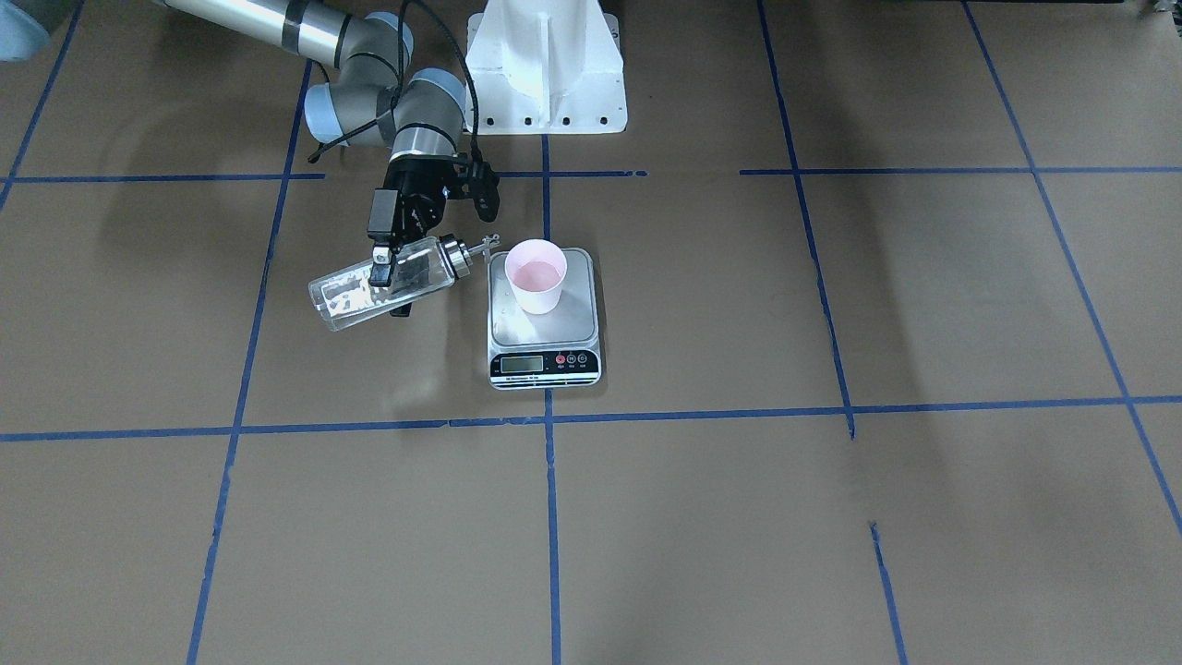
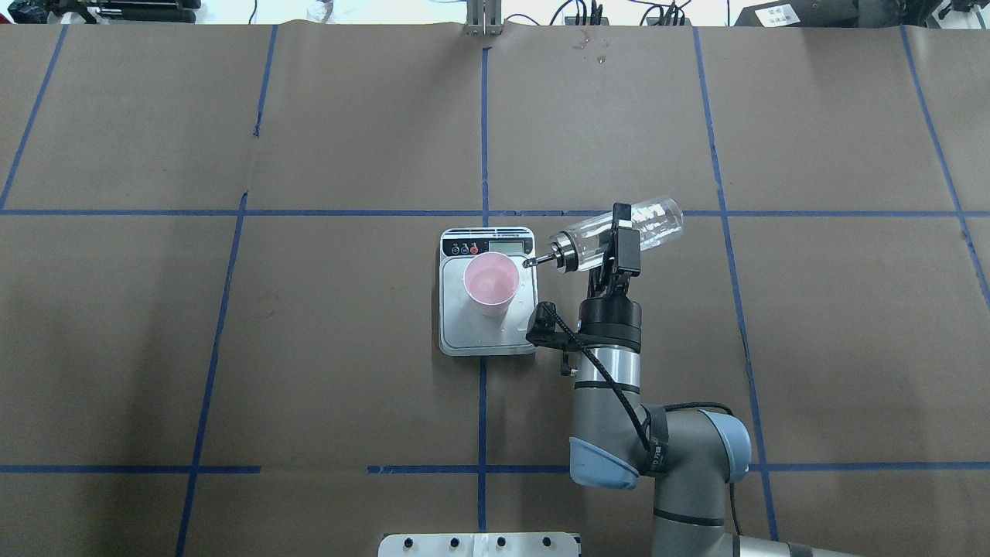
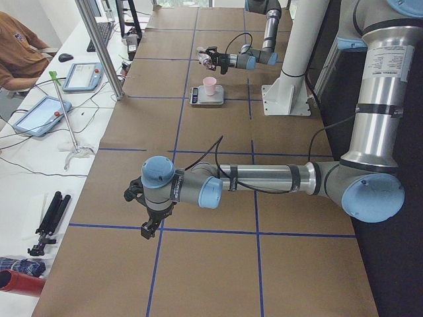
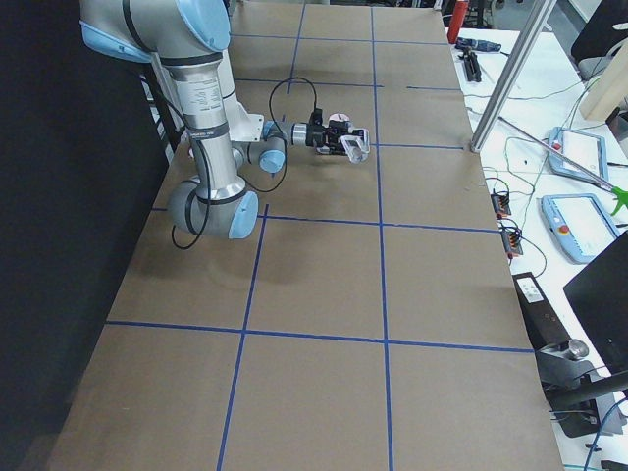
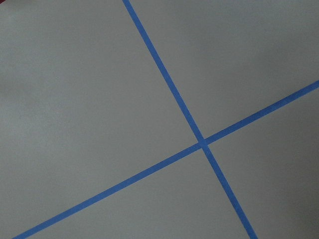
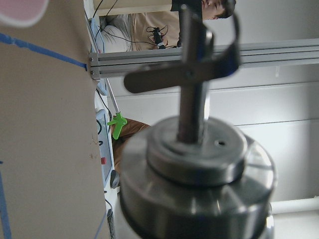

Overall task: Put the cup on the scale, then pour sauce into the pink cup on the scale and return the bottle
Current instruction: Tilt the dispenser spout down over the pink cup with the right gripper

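Note:
The pink cup (image 1: 536, 274) stands upright on the silver scale (image 1: 517, 321) near the table's middle. My right gripper (image 1: 390, 288) is shut on the clear glass bottle (image 1: 355, 294), which is tipped almost level. Its metal spout (image 1: 492, 245) points at the cup and ends just beside the rim, as the overhead view also shows with the spout (image 2: 529, 263) and the cup (image 2: 490, 282). The sauce is colourless and hard to make out in the glass; no stream shows. The right wrist view is filled by the metal cap (image 6: 197, 169). My left gripper (image 3: 147, 226) hangs over bare table far away; I cannot tell its state.
The white robot pedestal (image 1: 545, 74) stands behind the scale. Blue tape lines (image 5: 202, 143) grid the brown paper. Beyond the table's far edge a person (image 3: 16, 49) sits at a bench with tablets (image 3: 39, 113) and cables.

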Controlling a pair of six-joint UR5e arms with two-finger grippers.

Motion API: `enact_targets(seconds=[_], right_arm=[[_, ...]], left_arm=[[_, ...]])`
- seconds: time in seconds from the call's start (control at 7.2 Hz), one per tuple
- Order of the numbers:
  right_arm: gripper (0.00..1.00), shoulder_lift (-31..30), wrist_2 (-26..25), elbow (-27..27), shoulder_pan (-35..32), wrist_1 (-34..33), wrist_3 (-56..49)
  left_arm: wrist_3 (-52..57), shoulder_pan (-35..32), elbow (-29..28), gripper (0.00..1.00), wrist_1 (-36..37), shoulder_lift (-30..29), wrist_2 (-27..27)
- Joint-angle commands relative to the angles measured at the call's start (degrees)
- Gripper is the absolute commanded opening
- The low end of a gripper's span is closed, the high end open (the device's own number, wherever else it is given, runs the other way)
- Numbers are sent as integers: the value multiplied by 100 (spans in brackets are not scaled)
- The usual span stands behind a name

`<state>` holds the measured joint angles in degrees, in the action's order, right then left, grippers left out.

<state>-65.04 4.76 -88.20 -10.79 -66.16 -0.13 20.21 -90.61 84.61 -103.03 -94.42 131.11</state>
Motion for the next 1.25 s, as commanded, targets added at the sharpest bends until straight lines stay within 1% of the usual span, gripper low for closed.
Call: enact_targets(seconds=[0.0, 0.69, 1.11], right_arm=[[0, 61, -115, 4, -2, -116, -512], [0, 140, -256, 4, -2, -125, -1023], [0, 132, -519, 4, -11, -125, -1647]], left_arm=[[0, 0, 2, 100, 2, -6, -6], [0, 0, -6, 100, -6, -6, -85], [0, 0, -15, 100, -6, -6, -85]])
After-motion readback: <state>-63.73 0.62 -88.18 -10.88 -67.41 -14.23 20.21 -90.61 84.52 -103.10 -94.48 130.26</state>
